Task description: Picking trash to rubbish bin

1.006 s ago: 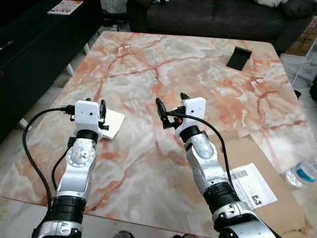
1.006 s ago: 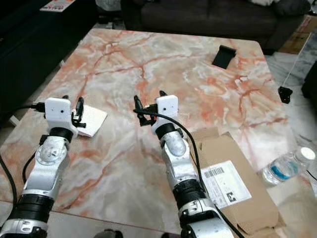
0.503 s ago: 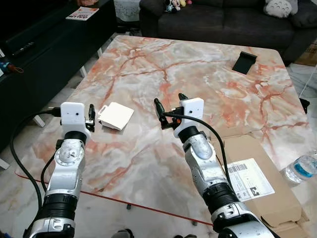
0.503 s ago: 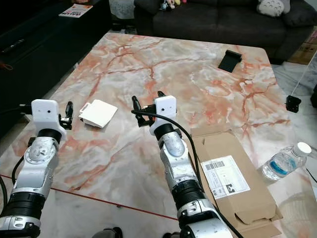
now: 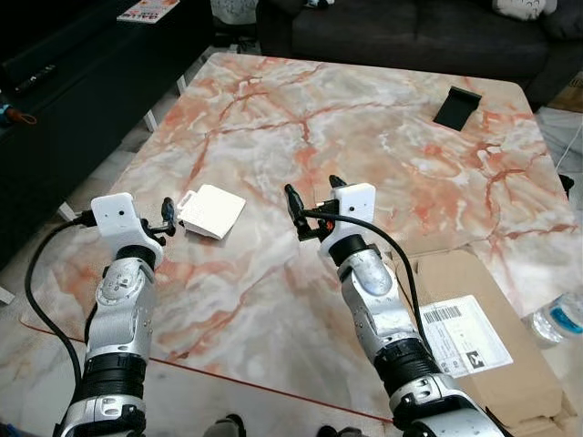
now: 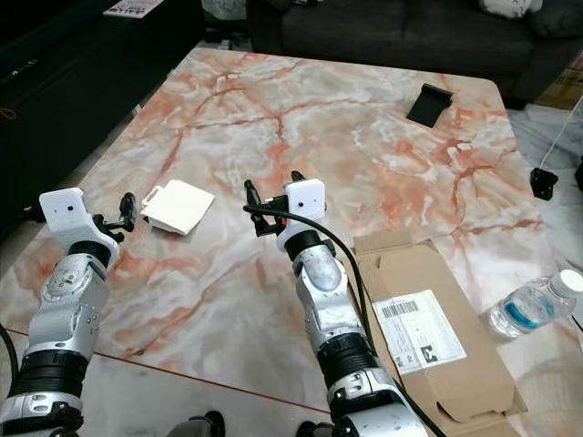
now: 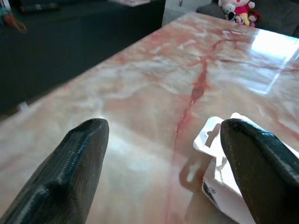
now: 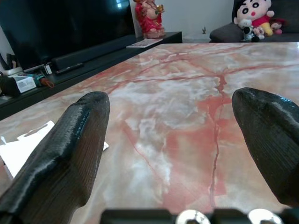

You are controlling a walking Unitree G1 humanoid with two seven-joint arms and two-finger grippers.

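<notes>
Where the marble table [image 5: 383, 137] runs toward its left edge, the white piece of trash [image 5: 212, 210], a flat paper packet with a small tab, lies flat on the stone. The left gripper [image 5: 167, 217] hovers just beside its tab end, fingers spread wide and holding nothing; the left wrist view shows one black finger [image 7: 261, 163] close over the packet. The right gripper [image 5: 311, 202] hangs over the middle of the table, well apart from the trash, its fingers also parted wide and empty. A flattened cardboard box [image 5: 474, 337] overlaps the table's near right corner, with a plastic bottle [image 6: 533, 305] beyond it, and a black stand [image 5: 457, 106] sits near the far right corner.
</notes>
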